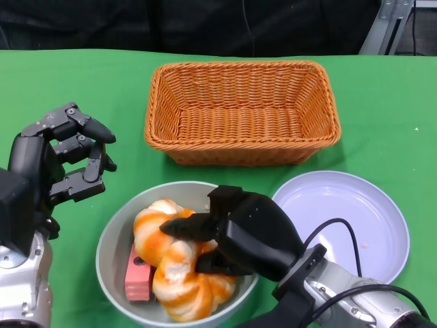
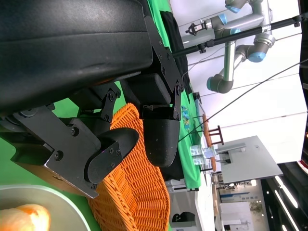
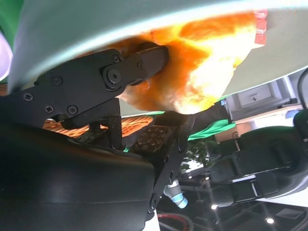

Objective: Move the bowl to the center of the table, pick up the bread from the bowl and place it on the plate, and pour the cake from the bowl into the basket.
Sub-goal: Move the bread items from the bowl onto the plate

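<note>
Now the bread (image 1: 179, 270) sits in the bowl (image 1: 109, 249) beside the pink cake (image 1: 138, 275), your right hand (image 1: 235, 236) pinching it; left hand (image 1: 65, 160) hangs shut, holding nothing. Step 2: lift it clear, carry it to the plate (image 1: 355, 212)

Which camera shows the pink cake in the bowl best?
The head view: the cake lies in plain sight in the bowl, beside the bread that the right hand grips. The right wrist view shows only a pink-red sliver at its edge. The left wrist view shows none of it.
</note>
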